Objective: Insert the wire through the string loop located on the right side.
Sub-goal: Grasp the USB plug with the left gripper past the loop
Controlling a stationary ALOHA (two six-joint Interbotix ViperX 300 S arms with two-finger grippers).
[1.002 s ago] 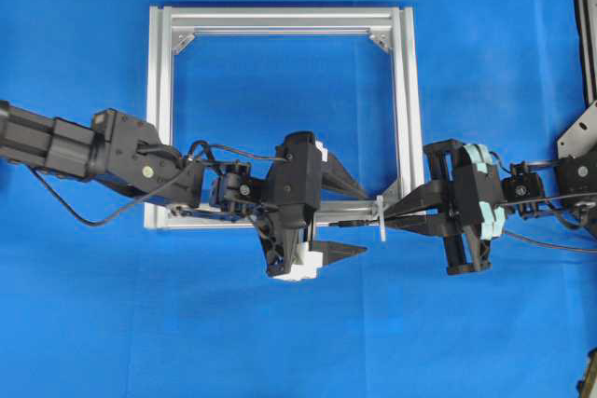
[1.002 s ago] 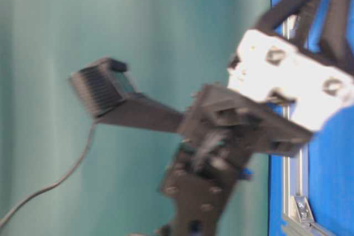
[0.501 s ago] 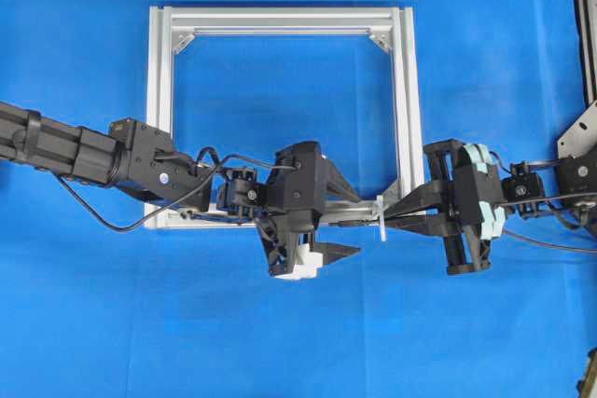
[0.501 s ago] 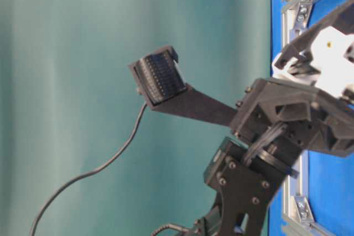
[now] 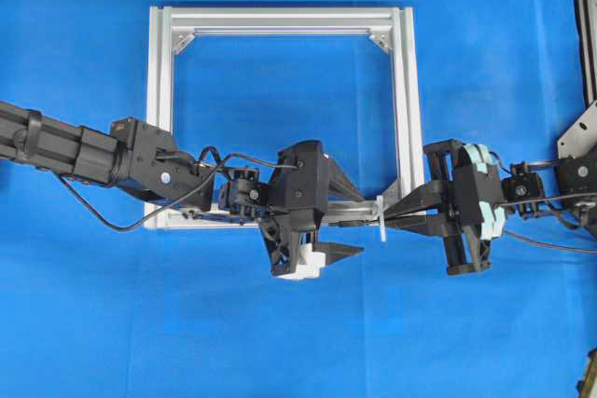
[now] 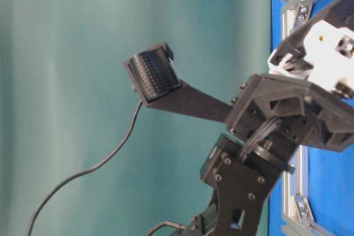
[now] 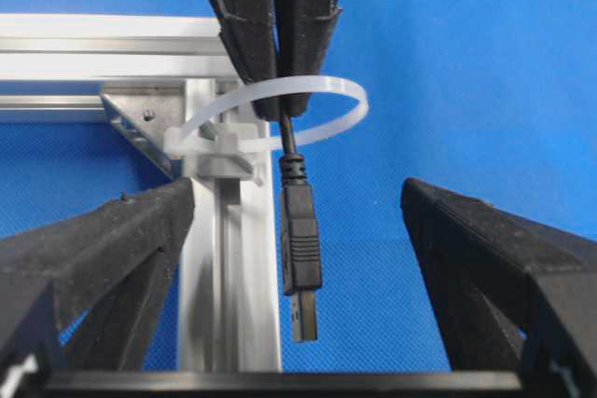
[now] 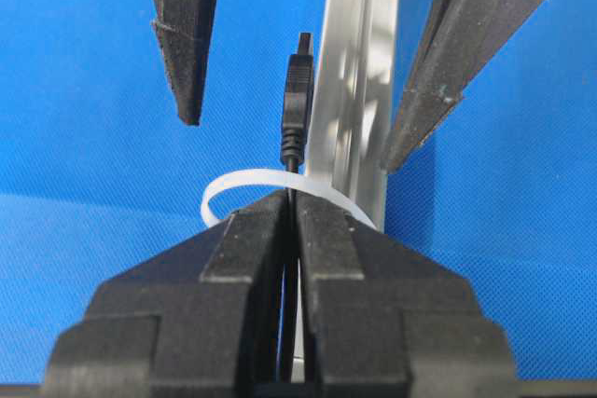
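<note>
A square aluminium frame point(image 5: 280, 20) is seen lying flat on a blue table point(image 5: 280, 342), with two robot arms meeting at the frame's lower right corner. The wire point(image 7: 300, 240) is pinched between the pressed-together fingers point(image 8: 322, 267) of the right gripper point(image 5: 394, 214), which reaches in from the right edge of the table. In the left wrist view the wire's plug, tipped with metal, is shown already passed through the string loop point(image 7: 317, 104), a thin white band fastened to the frame's bottom bar at that corner; the plug hangs clear on the near side of the loop, beside the bar. In the right wrist view the white band point(image 8: 242, 184) is seen curving just ahead of the clamped fingertips, with the plug point(image 8: 297, 90) projecting beyond it alongside the silver bar. The left gripper point(image 5: 356, 225) is held with its fingers point(image 7: 103, 249) spread wide on either side of the plug, touching neither the plug nor the loop. In the table-level view only the left arm's black wrist and its ribbed camera are shown against a green backdrop, with a corner bracket point(image 6: 300, 9) of the frame visible at the right edge.
</note>
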